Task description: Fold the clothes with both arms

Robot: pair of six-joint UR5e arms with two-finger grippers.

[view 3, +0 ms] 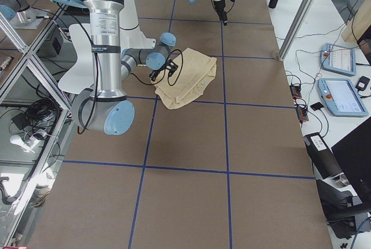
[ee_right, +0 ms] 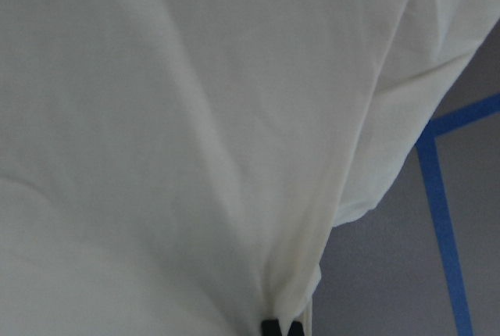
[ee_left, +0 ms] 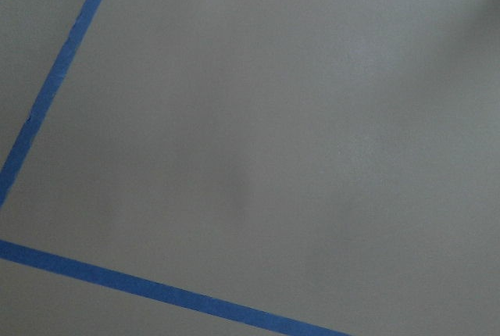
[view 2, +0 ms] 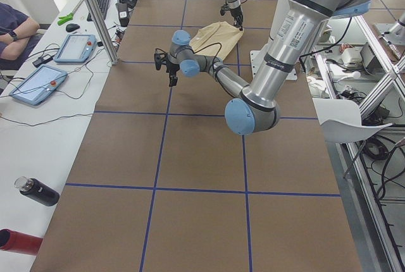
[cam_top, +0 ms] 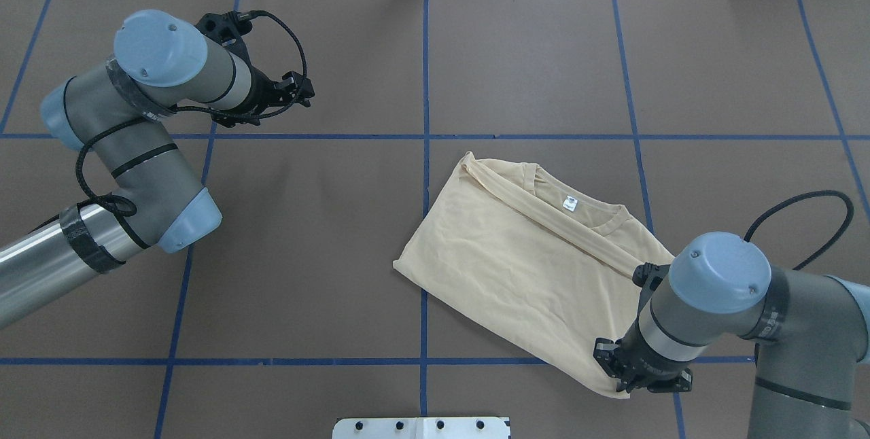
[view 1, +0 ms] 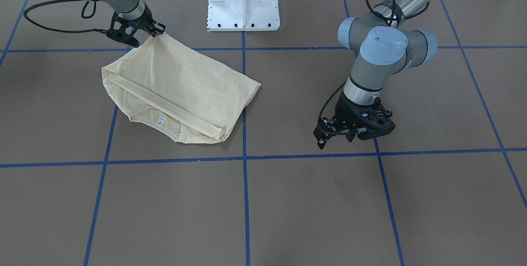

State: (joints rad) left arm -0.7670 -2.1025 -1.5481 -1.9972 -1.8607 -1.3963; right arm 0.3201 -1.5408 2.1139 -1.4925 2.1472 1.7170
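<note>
The pale cream-yellow shirt [view 1: 181,85] lies folded on the brown table, its white neck label [view 1: 161,121] facing up; the print is hidden. It also shows in the overhead view [cam_top: 516,255]. My right gripper [view 1: 156,31] is shut on a corner of the shirt nearest the robot base and lifts that corner slightly, as the overhead view [cam_top: 622,379] also shows. In the right wrist view the cloth [ee_right: 195,117] bunches down into the fingertips. My left gripper [view 1: 333,138] hovers open and empty over bare table, well apart from the shirt, and shows in the overhead view [cam_top: 302,85] too.
The white pedestal base [view 1: 243,2] stands at the table's robot-side edge. Blue tape lines [view 1: 245,157] grid the brown table. Beside the table, operator tablets [view 2: 76,47], a black bottle [view 2: 38,191] and a seated person [view 2: 12,25] show in the left exterior view.
</note>
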